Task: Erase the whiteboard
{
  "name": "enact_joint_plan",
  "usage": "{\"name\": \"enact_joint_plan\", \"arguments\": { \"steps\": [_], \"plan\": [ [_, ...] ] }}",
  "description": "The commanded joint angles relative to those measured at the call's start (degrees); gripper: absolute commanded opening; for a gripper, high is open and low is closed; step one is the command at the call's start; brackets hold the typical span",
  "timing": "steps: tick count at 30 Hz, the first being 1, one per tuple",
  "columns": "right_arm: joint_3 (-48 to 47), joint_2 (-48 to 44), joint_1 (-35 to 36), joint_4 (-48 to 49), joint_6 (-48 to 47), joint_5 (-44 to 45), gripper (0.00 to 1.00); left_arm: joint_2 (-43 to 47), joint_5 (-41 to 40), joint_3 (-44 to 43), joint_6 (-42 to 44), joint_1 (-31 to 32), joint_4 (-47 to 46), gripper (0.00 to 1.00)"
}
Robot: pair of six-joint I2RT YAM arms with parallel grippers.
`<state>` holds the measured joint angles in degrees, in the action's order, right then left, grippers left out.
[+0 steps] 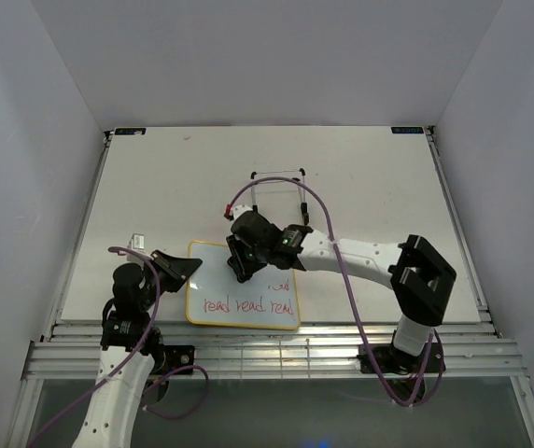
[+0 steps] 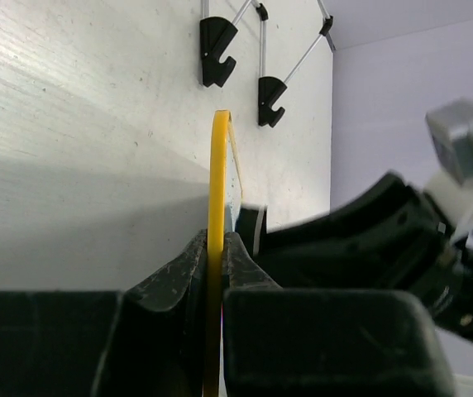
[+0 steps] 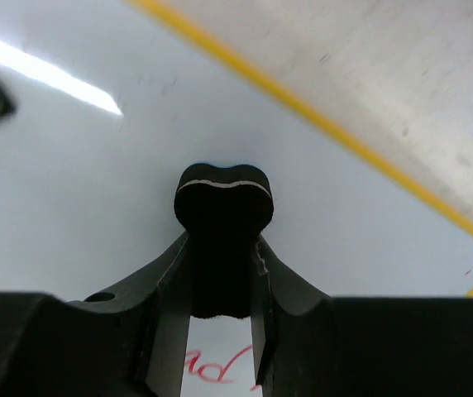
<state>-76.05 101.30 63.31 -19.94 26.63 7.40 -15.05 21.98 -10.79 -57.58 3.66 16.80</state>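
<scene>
The board [image 1: 213, 280] lies near the table's [image 1: 155, 177] front edge. It looks thin, stiff and light, with a slick face likely to skate unless pinned. The left gripper [image 1: 181, 268] is clamped on its left frame. The right gripper [image 1: 245, 254] pinches the eraser [image 3: 222, 203] over the upper face. Red words run along the bottom. The stand [image 1: 278, 175] sits well behind.

A pale worktop [image 1: 360, 177] fills the middle of the top view, seen also in the left wrist view [image 2: 71, 124] and the upper right of the right wrist view [image 3: 385, 58]. A thin silver-grey wire stand [image 1: 278, 172] lies on it just above centre, its hooked feet at the top of the left wrist view [image 2: 217, 50]. A small pale object [image 1: 137, 241], too small to identify, lies at the left. A black bone-shaped eraser [image 3: 223, 198] sits mid-frame in the right wrist view.
</scene>
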Motion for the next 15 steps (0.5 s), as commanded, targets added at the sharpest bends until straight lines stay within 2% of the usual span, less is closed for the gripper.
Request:
{"name": "enact_joint_plan", "arguments": {
  "steps": [1,5,9,15],
  "plan": [
    [6.52,-5.93,4.54,8.33,3.69,-8.52,0.08,1.51,-4.31,-3.1,-0.6,0.12,0.87,0.0],
    [3.46,-5.32,9.11,8.6,3.69,-10.56,0.08,2.39,-5.8,-2.31,-2.18,0.12,1.83,0.0],
    [-3.38,-0.94,13.84,7.91,3.78,-11.28,0.08,1.78,-8.43,-1.87,-3.59,0.12,1.93,0.0],
    [-16.66,6.35,16.85,1.86,2.9,-7.67,0.08,-3.66,-7.65,-1.61,-5.26,0.12,-5.88,0.0]
  ]
}}
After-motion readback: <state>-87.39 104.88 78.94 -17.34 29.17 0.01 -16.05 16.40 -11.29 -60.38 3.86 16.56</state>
